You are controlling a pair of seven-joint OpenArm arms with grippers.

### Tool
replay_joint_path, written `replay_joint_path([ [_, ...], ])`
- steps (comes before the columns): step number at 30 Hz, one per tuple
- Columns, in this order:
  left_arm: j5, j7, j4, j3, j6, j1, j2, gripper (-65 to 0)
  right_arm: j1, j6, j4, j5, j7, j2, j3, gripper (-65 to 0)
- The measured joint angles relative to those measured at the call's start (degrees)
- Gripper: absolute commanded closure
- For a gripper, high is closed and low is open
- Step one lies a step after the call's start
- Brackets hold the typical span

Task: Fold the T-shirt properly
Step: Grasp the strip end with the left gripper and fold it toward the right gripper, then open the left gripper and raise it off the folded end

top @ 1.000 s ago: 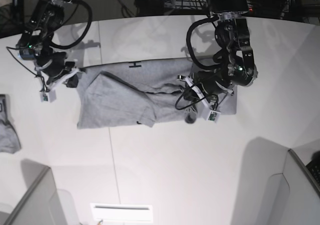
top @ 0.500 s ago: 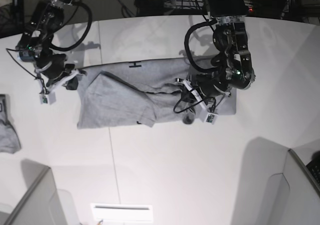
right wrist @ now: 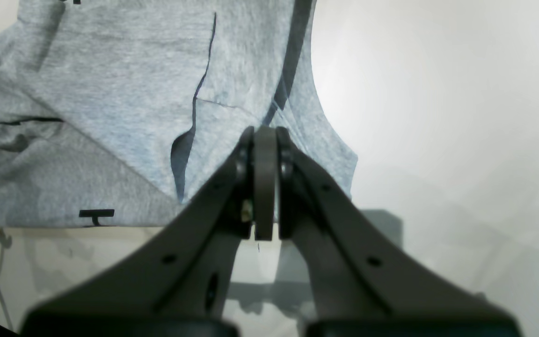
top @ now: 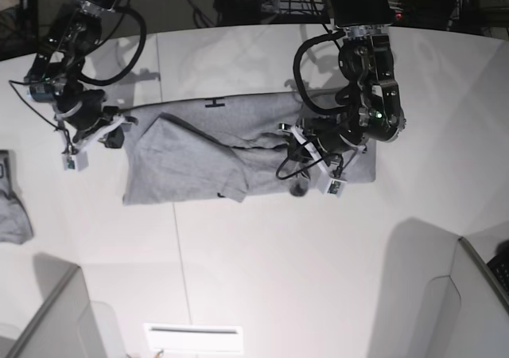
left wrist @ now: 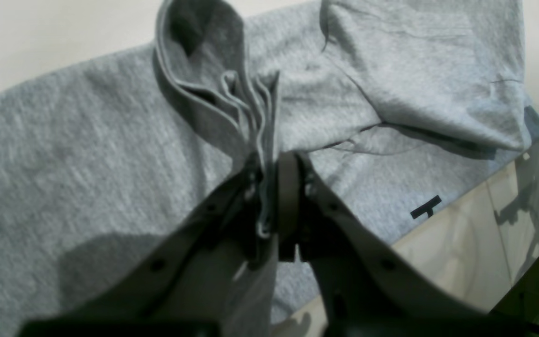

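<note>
T-shirt (top: 238, 147) lies spread on the white bench (top: 278, 262), partly folded, one flap turned diagonally over its middle. My left claw (left wrist: 269, 187) is pinched on a bunched ridge of the shirt's hem, several layers standing up between the jaws. My right claw (right wrist: 265, 164) is closed tight at the shirt's other edge; whether any cloth sits in it, I cannot tell. A small grey cloth (top: 12, 207) lies well apart at the bench's edge.

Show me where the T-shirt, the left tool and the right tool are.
T-shirt (top: 183, 163): base view, flat grey panel.
Left tool (left wrist: 269, 187): left wrist view, tips pinching bunched cloth.
Right tool (right wrist: 265, 159): right wrist view, closed tips.
</note>
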Motion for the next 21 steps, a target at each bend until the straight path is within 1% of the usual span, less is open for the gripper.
replay_joint_path([
  [3,0.0,0.0,-0.02,0.0,0.0,-0.02,0.0,0.0,0.0,0.0,0.0,-0.02,0.0,-0.02,0.0,0.0],
  [6,-0.02,0.0,-0.07,0.0,0.0,-0.33,0.0,-12.5,0.0,0.0,0.0,0.0,0.0,-0.02,0.0,0.0],
  [11,-0.13,0.0,-0.07,0.0,0.0,-0.5,0.0,-35.9,0.0,0.0,0.0,0.0,-0.02,-0.13,0.0,0.0],
  [13,-0.17,-0.11,-0.48,0.66,0.02,-0.52,-0.11,-42.6,0.0,0.0,0.0,-0.02,0.0,-0.13,0.0,0.0],
  [16,-0.17,-0.17,-3.04,5.22,0.0,-0.61,-0.13,-47.9,0.0,0.02,0.0,0.0,0.0,-0.13,0.0,0.0],
  [19,-0.22,-0.15,-3.96,9.6,0.0,-0.39,0.04,-48.2,-0.02,0.0,0.0,-0.02,0.0,-0.07,0.0,0.0],
  [21,-0.15,-0.17,-3.93,11.37,0.02,-0.31,0.63,-48.2,-0.07,0.02,-0.02,-0.02,-0.02,0.04,0.04,0.0],
])
